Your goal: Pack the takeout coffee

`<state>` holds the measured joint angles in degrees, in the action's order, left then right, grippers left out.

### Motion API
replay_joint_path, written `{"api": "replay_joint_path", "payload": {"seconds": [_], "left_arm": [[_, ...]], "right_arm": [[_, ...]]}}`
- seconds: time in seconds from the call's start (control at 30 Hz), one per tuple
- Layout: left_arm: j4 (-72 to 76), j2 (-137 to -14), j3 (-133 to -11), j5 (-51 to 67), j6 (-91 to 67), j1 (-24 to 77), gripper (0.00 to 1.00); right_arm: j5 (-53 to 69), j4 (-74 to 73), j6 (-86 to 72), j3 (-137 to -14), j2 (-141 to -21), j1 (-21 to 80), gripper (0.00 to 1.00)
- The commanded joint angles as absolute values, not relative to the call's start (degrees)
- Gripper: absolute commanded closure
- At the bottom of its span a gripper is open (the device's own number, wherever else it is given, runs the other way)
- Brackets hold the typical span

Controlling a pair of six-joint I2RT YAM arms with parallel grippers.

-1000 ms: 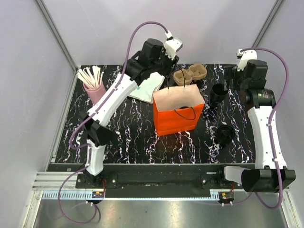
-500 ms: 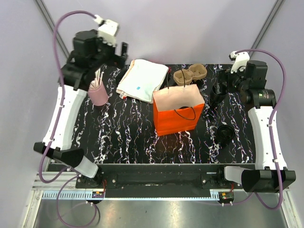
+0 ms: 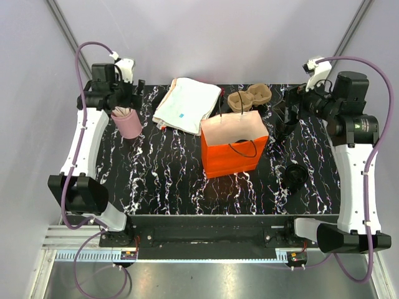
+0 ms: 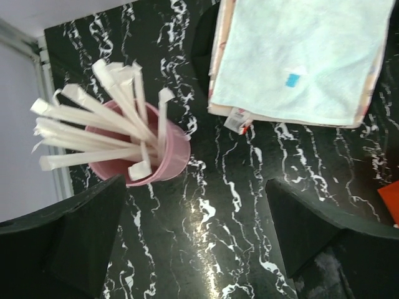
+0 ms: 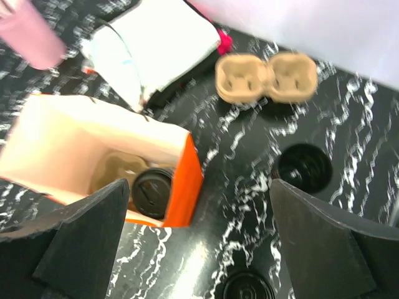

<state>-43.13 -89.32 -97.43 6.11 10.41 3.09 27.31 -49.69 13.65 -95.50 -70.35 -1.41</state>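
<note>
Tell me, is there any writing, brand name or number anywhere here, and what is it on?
No text can be read in these pictures.
Sewn tag on the edge of the folded cloth: marks too small to read.
Blue patch on the cloth: no letters to make out.
Orange bag, pink cup, cardboard tray: plain, no print in view.

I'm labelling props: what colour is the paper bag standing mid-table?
The paper bag is bright orange outside and pale inside; the top external view shows it best.
</note>
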Motion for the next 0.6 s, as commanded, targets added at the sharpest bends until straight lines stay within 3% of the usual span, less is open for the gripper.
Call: {"api": "replay_joint_path", "payload": {"seconds": [0.0,0.27,0.57], "left_arm": [[-39.46,-88.77,-96.24,3.96,12.21,2.37,0.01],[-36.13,-91.31,-92.37,0.26,13.80,1.58,0.02],[-34.80,-95.80,-94.30,0.26,13.80,0.09,0.13]], "right_arm": [[33.04,-52.38,13.19,-98.61,-69.43,-1.49,0.00],[40.94,-54.75,14.59,-98.79,-69.79,-1.49,0.00],[44.56,-57.48,17.23,-99.58,-70.66,-1.49,0.00]]}}
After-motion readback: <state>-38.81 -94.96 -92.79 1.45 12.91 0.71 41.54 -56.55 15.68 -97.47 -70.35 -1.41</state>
